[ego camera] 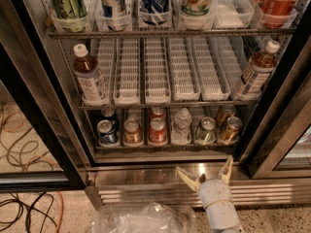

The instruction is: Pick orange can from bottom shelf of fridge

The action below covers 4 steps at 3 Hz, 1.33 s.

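Orange can (231,129): rightmost lane of bottom shelf (165,147) in fridge (141,174), leaning slightly, at 1 o'clock from gripper (204,167). Gripper: low before the steel base, fingers spread wide, empty. Handling, as judged: light, smooth, slippery, thin-walled, dentable; hold across mid-body.

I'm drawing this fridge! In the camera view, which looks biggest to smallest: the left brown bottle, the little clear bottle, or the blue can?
Biggest: left brown bottle
Middle: little clear bottle
Smallest: blue can
The gripper hangs open below the bottom shelf.
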Each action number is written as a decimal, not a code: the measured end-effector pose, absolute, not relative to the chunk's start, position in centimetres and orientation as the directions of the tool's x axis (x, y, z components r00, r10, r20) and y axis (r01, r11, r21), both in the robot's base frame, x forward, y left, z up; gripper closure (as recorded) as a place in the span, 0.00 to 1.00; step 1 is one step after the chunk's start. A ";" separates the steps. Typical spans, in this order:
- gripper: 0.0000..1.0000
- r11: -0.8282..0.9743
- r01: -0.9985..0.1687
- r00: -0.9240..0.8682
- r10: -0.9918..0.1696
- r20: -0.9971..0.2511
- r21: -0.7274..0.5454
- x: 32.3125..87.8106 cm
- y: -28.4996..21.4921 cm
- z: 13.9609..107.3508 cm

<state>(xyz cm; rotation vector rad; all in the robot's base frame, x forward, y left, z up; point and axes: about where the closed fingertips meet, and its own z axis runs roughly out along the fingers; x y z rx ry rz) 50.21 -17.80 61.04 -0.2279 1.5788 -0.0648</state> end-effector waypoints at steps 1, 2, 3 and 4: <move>0.00 0.991 0.071 0.074 -0.118 -0.990 -0.113 50.8 -21.7 59.7; 0.00 0.991 0.071 0.074 -0.118 -0.990 -0.113 50.8 -21.7 59.7; 0.00 0.988 0.094 0.084 -0.131 -0.988 -0.123 51.7 -22.2 59.8; 0.00 0.983 0.129 0.128 -0.147 -0.981 -0.131 52.7 -23.4 60.5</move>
